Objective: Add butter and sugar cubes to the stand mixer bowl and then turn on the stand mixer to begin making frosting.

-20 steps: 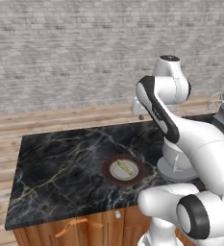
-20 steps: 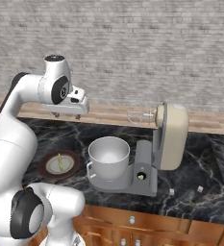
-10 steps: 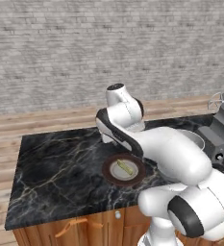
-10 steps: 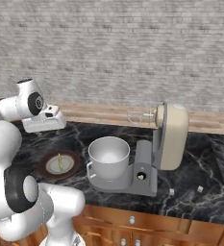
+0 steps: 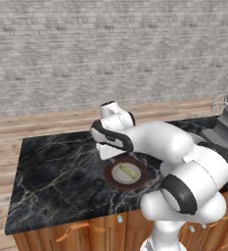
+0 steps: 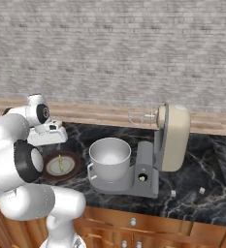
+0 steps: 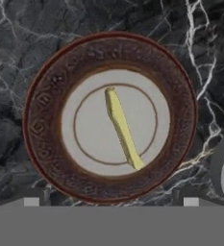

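Note:
The butter (image 7: 123, 127), a thin pale yellow stick, lies slanted across the middle of a round brown-rimmed plate (image 7: 41, 103). My gripper (image 7: 108, 199) hangs open straight above the plate, its fingertips (image 7: 31, 198) wide apart and holding nothing. In the right base view the hand (image 6: 46, 135) hovers just over the plate (image 6: 72, 170) and butter (image 6: 60, 163). To the right, the grey-white stand mixer bowl (image 6: 109, 157) sits on the stand mixer (image 6: 172, 138), whose cream head is tilted up. Two small white sugar cubes (image 6: 173, 193) lie on the counter near the mixer's base.
The black marble counter (image 5: 57, 176) stretches bare to the left of the plate (image 5: 113, 180). The mixer's wire whisk (image 6: 141, 117) sticks out above the bowl. A brick wall stands behind, and wooden cabinet fronts (image 6: 134, 223) run below the counter edge.
The arm has swung down and to the left from high over the counter. The hand now sits low above the plate. The jaws have stayed open.

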You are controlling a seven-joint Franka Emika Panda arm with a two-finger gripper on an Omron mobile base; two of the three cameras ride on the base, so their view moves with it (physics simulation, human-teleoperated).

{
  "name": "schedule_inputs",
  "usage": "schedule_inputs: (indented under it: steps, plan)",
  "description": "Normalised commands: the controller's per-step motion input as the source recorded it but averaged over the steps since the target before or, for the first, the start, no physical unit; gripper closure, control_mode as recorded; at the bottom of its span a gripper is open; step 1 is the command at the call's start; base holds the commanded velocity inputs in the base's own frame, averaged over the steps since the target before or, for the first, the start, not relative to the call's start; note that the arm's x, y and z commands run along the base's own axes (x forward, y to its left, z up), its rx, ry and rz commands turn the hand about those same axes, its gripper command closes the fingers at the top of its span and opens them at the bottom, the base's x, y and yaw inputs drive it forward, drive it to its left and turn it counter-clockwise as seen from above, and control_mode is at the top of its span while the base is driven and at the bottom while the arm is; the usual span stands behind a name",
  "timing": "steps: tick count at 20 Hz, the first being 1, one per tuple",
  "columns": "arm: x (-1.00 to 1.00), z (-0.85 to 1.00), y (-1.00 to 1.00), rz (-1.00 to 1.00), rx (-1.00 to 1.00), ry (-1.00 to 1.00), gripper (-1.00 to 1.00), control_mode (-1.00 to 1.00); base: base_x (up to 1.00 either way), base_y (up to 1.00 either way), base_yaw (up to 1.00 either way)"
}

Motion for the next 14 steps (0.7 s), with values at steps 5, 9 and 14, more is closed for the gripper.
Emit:
schedule_inputs:
  steps: [5, 9, 14]
  plan:
    - [0.0, -0.02, -0.48, 0.0, 0.03, 0.0, -1.0, -1.0, 0.0, 0.0, 0.0]
    - [0.0, -0.31, -0.13, 0.0, 0.0, 0.0, -1.0, -1.0, 0.0, 0.0, 0.0]
    - [0.0, -0.31, 0.0, 0.0, 0.0, 0.0, -1.0, -1.0, 0.0, 0.0, 0.0]
